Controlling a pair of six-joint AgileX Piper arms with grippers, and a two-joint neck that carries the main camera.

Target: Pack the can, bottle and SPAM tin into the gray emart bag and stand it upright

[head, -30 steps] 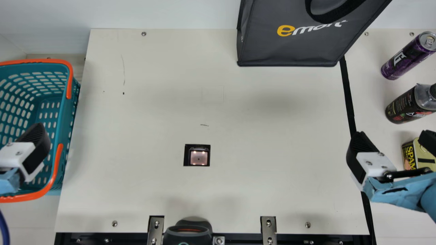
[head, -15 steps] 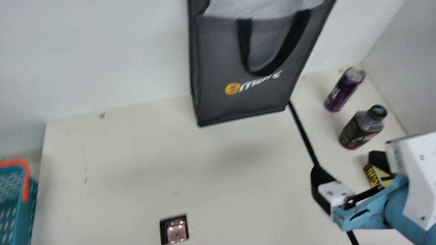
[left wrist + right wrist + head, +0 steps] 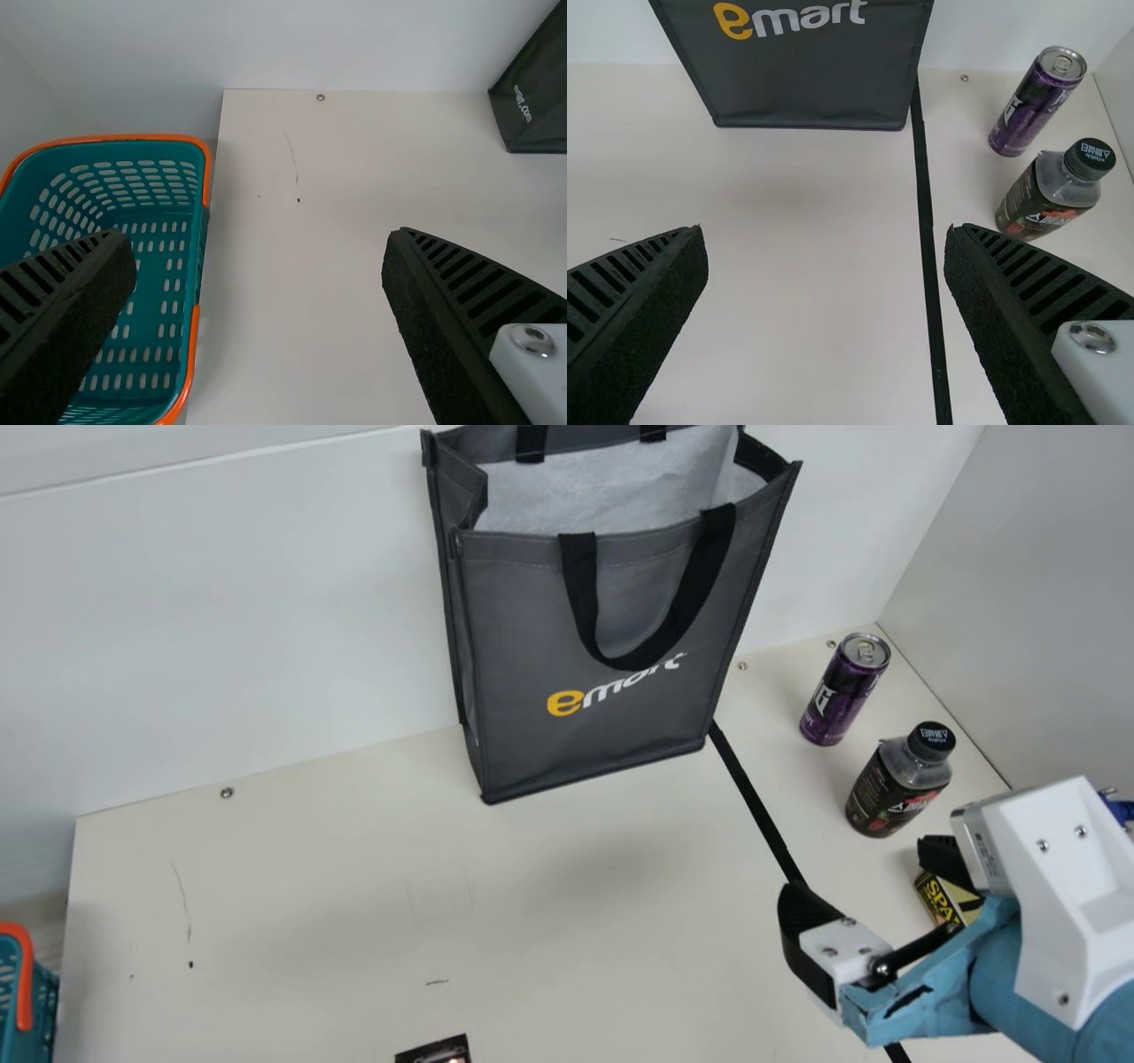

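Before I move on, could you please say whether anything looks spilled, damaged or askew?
Nothing major: the bag, can and bottle stand upright, and I see no spill. Only a thin scratch marks the table on the left.

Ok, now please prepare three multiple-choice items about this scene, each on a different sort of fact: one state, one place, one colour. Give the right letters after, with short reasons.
1. How is the bag?
A) lying on its side
B) folded flat
C) upright, top open

2. Where does the bottle stand?
A) between the can and the SPAM tin
B) inside the bag
C) at the bag's left

3. Which colour is the body of the basket?
A) yellow
B) teal
C) white

Key:
1 C: the main view shows it standing on its base, the pale lining visible through its mouth.
2 A: in the main view the can is on one side of it, the tin on the other.
3 B: the left wrist view shows teal walls under an orange rim.
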